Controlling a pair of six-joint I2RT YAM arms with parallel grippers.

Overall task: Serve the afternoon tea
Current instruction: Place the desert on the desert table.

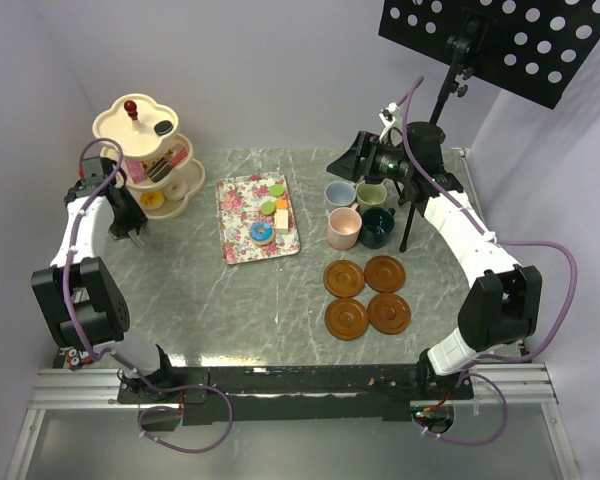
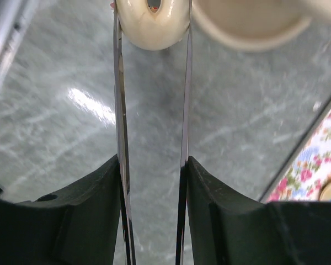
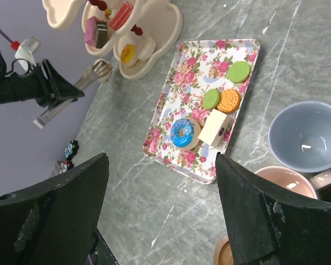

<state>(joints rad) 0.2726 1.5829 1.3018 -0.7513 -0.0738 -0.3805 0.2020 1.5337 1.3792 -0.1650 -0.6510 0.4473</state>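
The floral tray (image 1: pixel 242 225) showed pink roses on white, with a blue doughnut (image 3: pixel 182 132), green macarons (image 3: pixel 239 71) and an orange macaron (image 3: pixel 229 100). I saw a light blue mug (image 3: pixel 306 135), pink mug (image 1: pixel 342 228), dark green mug (image 1: pixel 377 228), brown saucers (image 1: pixel 345 277), cream stand (image 1: pixel 110 122), grey-veined table (image 1: pixel 200 290). My left claw (image 2: pixel 153 160) was black, the tongs (image 2: pixel 121 110) silvery.

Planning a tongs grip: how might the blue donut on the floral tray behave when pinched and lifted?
The blue donut looks small and probably light. Its rounded rim could slip between the thin metal tongs. It lies flat on the floral tray, so it seems unlikely to roll unless tipped on edge.
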